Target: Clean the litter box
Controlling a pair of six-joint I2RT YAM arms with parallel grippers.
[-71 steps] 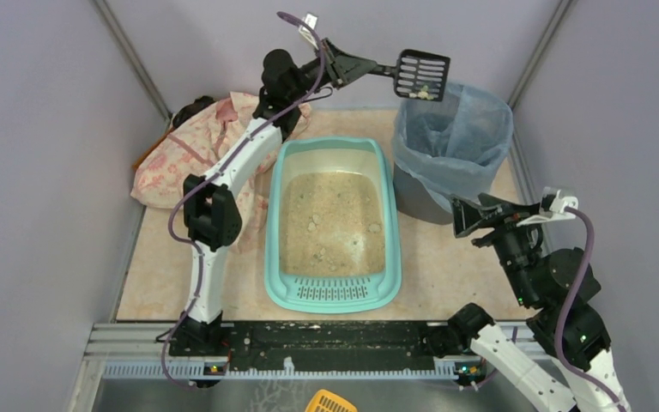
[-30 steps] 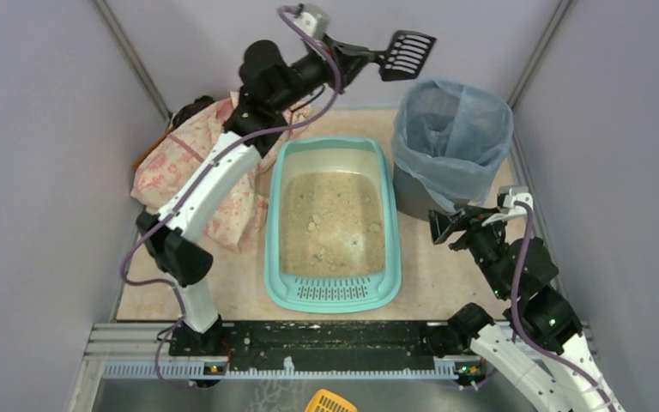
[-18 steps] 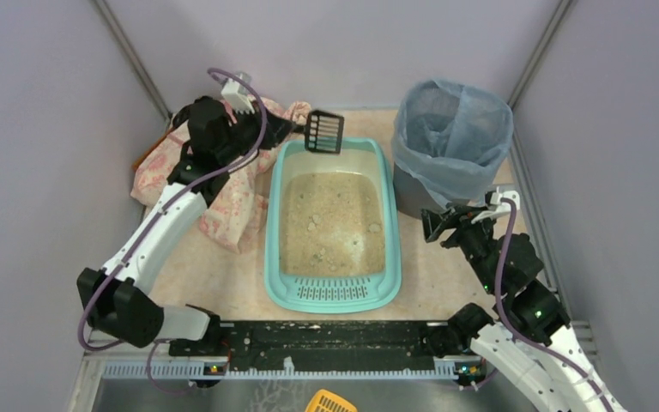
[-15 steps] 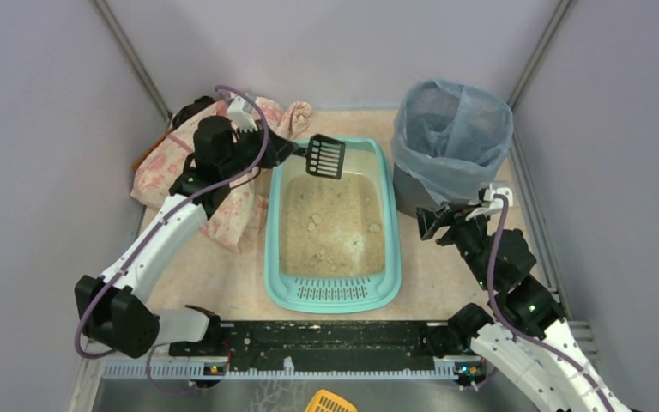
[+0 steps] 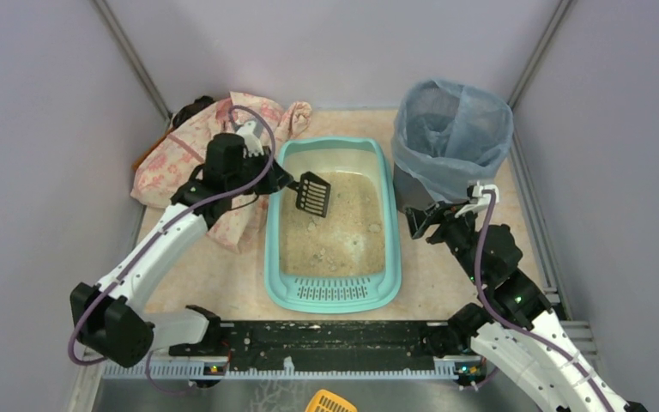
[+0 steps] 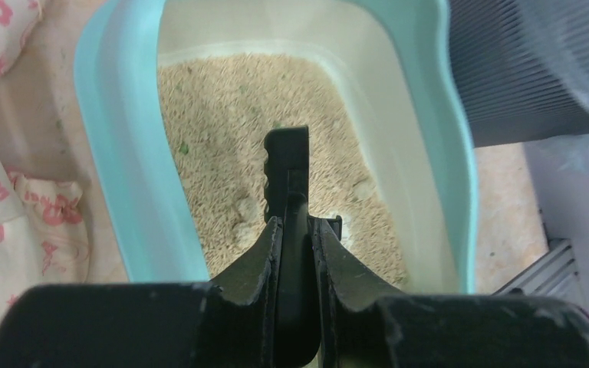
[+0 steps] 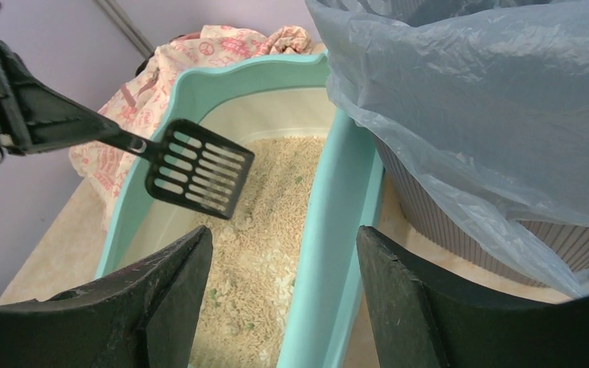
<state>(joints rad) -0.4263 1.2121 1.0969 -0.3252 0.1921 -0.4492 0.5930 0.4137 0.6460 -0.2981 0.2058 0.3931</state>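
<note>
The turquoise litter box [image 5: 269, 232] sits mid-table, cream inside, with beige litter [image 5: 343, 236] and pale clumps; its grille [image 5: 333, 293] is at the near end. It also shows in the left wrist view [image 6: 123, 153] and the right wrist view [image 7: 337, 222]. My left gripper [image 5: 280, 183] is shut on the handle of a black slotted scoop [image 5: 313, 194], whose empty head hangs low over the far left of the litter. The scoop shows edge-on in the left wrist view [image 6: 287, 165] and flat in the right wrist view [image 7: 199, 169]. My right gripper [image 5: 420, 225] is open and empty, held above the table just right of the box.
A grey bin lined with a blue bag [image 5: 451, 146] stands right of the box at the back, close beside my right gripper; it fills the right side of the right wrist view [image 7: 491, 100]. A pink patterned cloth [image 5: 187, 154] lies left of the box. A yellow scoop [image 5: 329, 402] lies beyond the near rail.
My left arm has swung the scoop from over the bin, where its clumps left it, back and down into the box. My right gripper has moved left towards the box's right rim.
</note>
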